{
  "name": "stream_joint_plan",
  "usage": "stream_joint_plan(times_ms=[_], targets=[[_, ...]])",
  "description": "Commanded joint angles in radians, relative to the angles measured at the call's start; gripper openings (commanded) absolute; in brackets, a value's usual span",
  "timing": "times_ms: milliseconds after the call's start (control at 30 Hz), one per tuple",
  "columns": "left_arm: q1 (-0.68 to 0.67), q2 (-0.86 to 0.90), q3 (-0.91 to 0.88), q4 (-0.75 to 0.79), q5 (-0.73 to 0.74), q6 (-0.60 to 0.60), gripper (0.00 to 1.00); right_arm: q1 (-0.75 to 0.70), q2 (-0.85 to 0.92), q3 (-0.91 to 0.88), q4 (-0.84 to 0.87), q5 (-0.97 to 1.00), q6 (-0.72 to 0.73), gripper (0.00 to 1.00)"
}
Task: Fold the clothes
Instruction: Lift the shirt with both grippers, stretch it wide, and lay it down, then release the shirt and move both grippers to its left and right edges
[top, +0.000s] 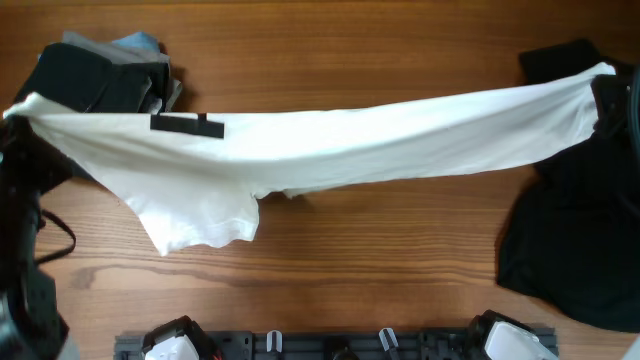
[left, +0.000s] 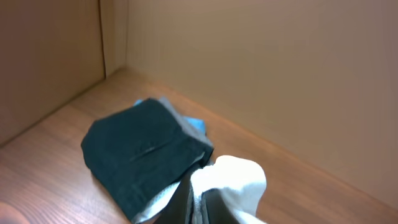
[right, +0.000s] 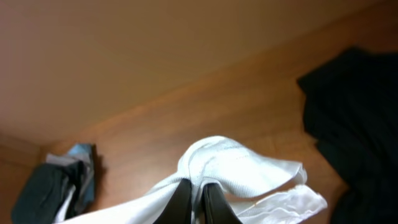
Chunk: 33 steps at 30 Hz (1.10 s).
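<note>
Looking through the left wrist cam first: the left gripper (left: 198, 204) has its jaws pinched tight on a bunched corner of the white T-shirt (left: 233, 180), which puffs up just right of the fingers. Ahead and to the left of the jaws there's a folded pile (left: 140, 155) of dark cloth, a bit of blue poking out the far side, flat on the wooden table (left: 50, 168). A plain brown wall (left: 280, 74) closes off the back and left, with a bare strip of wood between it and the pile.

Right wrist cam: the right gripper (right: 198, 199) is clamped on the shirt too, a white fold humped up right above the jaws. The black garment (right: 354, 118) lies crumpled off to their right. The folded pile is way off left by the wall, and it's bare wood ahead of the jaws.

Overhead: the shirt is stretched as one long band between both sets of jaws, with a wider flap drooping toward the near edge, closer to the left jaws. A patch of black lettering (top: 187, 124) shows near that end. Between the shirt and the near edge it's mostly open wood.
</note>
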Motion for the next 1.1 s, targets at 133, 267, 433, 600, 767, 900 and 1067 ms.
stream_joint_plan(times_ms=[133, 267, 433, 600, 767, 900, 1067], targets=[[0.008, -0.072, 0.284, -0.126, -0.209, -0.036, 0.04, -0.008, -0.12, 0.149, -0.183, 0.126, 0.074, 0.04], [0.005, -0.031, 0.299, -0.167, -0.169, -0.066, 0.04, -0.008, -0.08, 0.149, -0.224, 0.203, 0.077, 0.04], [-0.003, 0.232, 0.299, -0.19, 0.164, 0.004, 0.04, -0.008, 0.151, 0.146, -0.273, 0.167, 0.061, 0.04], [-0.204, 0.554, 0.299, -0.111, 0.201, 0.125, 0.04, 0.056, 0.387, 0.146, -0.195, 0.069, -0.072, 0.05], [-0.324, 0.915, 0.299, 0.069, 0.137, 0.126, 0.08, 0.14, 0.663, 0.146, -0.048, 0.1, -0.106, 0.05], [-0.366, 1.156, 0.299, 0.312, 0.141, 0.118, 0.48, 0.153, 0.898, 0.146, 0.166, 0.1, -0.082, 0.48], [-0.343, 1.117, 0.3, 0.291, 0.141, 0.126, 0.8, 0.075, 0.917, 0.146, 0.159, 0.114, -0.081, 0.6]])
